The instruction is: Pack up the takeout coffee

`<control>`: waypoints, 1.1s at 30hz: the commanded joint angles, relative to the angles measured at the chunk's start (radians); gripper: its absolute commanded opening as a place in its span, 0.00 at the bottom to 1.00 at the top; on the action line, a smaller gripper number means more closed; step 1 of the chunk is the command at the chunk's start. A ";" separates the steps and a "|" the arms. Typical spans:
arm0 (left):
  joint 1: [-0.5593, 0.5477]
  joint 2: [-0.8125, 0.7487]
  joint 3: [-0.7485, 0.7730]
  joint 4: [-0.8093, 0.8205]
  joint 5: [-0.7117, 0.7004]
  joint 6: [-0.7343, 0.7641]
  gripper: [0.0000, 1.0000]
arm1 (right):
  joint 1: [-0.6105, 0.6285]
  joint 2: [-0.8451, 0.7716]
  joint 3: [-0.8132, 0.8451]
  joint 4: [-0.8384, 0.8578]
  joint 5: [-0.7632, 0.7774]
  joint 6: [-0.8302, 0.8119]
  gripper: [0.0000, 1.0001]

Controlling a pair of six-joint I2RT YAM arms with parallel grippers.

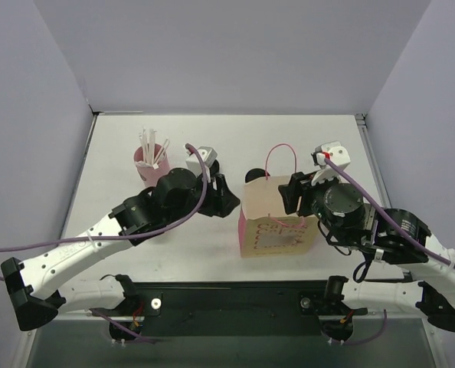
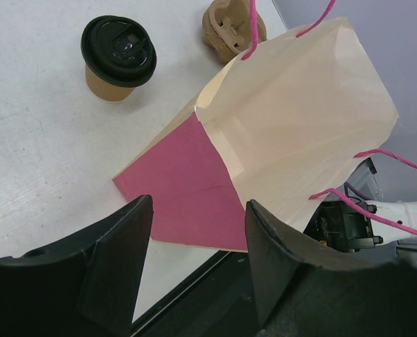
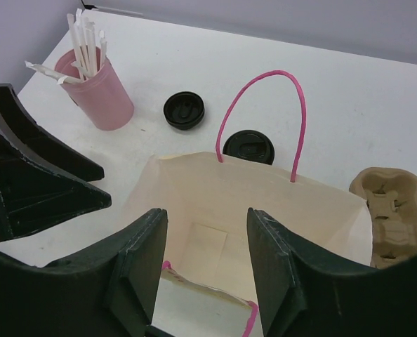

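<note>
Right wrist: right gripper (image 3: 203,228) hovers parted above bag (image 3: 279,210).

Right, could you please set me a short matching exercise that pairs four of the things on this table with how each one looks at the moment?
Things:
1. takeout coffee
2. paper bag
3. pink cup
4. cardboard cup carrier

Descriptions:
A. holds white straws
B. brown, closed with a black lid, standing outside the bag
C. moulded brown pulp, nothing in it
D. upright and open at the top, with pink string handles

Pairs: 1-B, 2-D, 3-A, 4-C
</note>
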 commanded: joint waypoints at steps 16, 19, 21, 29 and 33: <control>-0.062 0.099 0.094 0.035 -0.090 0.018 0.48 | -0.001 -0.073 -0.086 -0.005 0.045 0.002 0.50; -0.062 0.099 0.101 0.019 -0.124 0.032 0.27 | -0.001 -0.077 -0.086 -0.010 0.043 0.002 0.50; -0.061 0.095 0.118 0.003 -0.143 0.035 0.14 | -0.001 -0.079 -0.088 -0.013 0.045 0.004 0.50; -0.058 0.069 0.213 -0.180 -0.281 0.076 0.00 | -0.003 -0.067 -0.080 -0.014 0.074 -0.009 0.50; -0.041 0.036 0.197 -0.223 -0.298 0.062 0.00 | -0.006 -0.065 -0.081 -0.014 0.080 -0.007 0.50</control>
